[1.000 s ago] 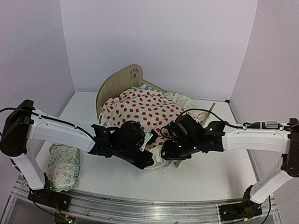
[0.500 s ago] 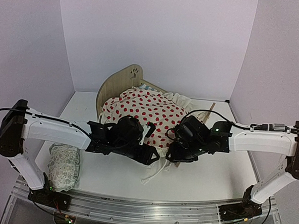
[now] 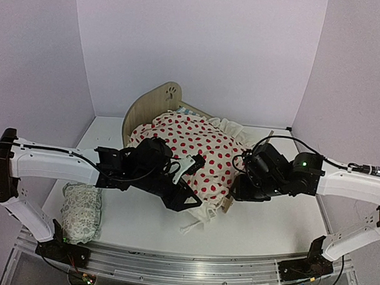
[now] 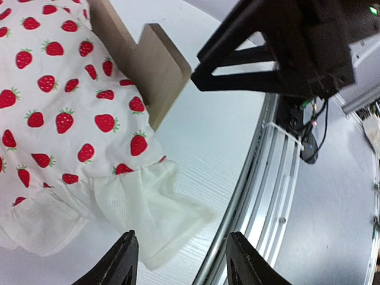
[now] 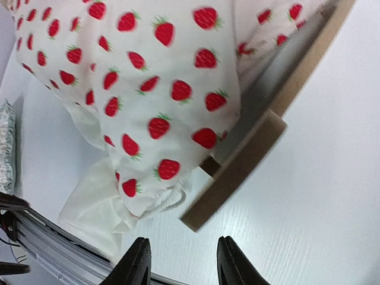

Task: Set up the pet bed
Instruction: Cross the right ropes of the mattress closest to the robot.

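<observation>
White table (image 3: 268,228) — strawberry blanket (image 3: 190,139) draped over the pet bed (image 3: 147,109).

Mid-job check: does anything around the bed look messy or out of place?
Yes. The strawberry-print blanket lies bunched and askew over the pet bed, its ruffled corner spilling past the footboard onto the table. The small pillow sits off the bed, on the table's near left side.
</observation>
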You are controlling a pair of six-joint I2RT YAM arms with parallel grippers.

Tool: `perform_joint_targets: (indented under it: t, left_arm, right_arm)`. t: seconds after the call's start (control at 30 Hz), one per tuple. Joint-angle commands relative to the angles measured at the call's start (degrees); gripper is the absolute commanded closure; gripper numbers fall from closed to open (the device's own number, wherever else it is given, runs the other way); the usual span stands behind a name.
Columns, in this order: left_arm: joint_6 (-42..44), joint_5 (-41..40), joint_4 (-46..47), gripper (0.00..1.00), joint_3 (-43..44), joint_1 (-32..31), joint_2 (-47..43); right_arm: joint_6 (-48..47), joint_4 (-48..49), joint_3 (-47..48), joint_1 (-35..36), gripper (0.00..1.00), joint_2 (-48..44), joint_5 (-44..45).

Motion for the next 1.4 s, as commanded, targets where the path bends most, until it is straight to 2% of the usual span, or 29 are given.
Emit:
perform_joint_targets:
  t: [0.0, 0.2, 0.37, 0.47, 0.73, 0.87, 1.03, 1.1, 1.27, 1.33, 1.37]
  left_arm:
    - [7.2, 5.9, -6.5, 0.48, -2.3, -0.6, -3.4]
    - [7.9, 6.7, -9.8, 0.49, -4.7, -1.0, -1.8]
    - [9.3, 5.7, -9.6, 0.47, -2.9, -2.6, 0.3]
    - [10.2, 0.4, -8.6, 0.42, -1.0, -4.1, 3.1]
    - [10.7, -14.9, -5.0, 0.38, 6.2, -4.1, 15.2]
    - [12.6, -18.2, 0.6, 0.36, 6.9, -4.0, 18.3]
    - [14.5, -21.4, 2.3, 0.38, 10.5, -3.8, 23.5]
    - [14.1, -22.7, 2.3, 0.45, 11.9, -3.2, 25.3]
    - [14.6, -23.7, 3.4, 0.91, 13.8, -2.3, 26.7]
    - [15.2, -23.2, 2.6, 1.0, 14.8, -2.3, 26.4]
    - [15.4, -23.2, 1.8, 1.0, 15.6, -2.4, 26.1]
  right_arm:
    - [8.5, -3.5, -6.6, 1.8, 0.61, -3.1, 1.2]
    - [11.6, 0.4, -10.2, 8.2, 0.62, 0.9, 5.9]
    - [14.2, 7.6, -13.7, 8.8, 0.62, 3.1, 9.6]
    - [13.8, 7.7, -12.7, 8.8, 0.62, 4.1, 11.0]
    - [16.2, 7.7, -14.4, 8.8, 0.63, 1.9, 15.5]
    - [17.3, 7.7, -16.2, 8.8, 0.63, -0.3, 16.0]
    - [17.1, 7.6, -17.0, 8.8, 0.63, -0.9, 15.8]
    - [17.1, 7.6, -16.9, 8.8, 0.63, -0.7, 15.6]
    - [16.8, 7.6, -16.4, 8.8, 0.63, 0.3, 14.6]
    - [16.9, 7.6, -16.5, 8.8, 0.63, 0.8, 14.5]
    - [17.0, 7.6, -16.5, 8.8, 0.63, 1.2, 14.4]
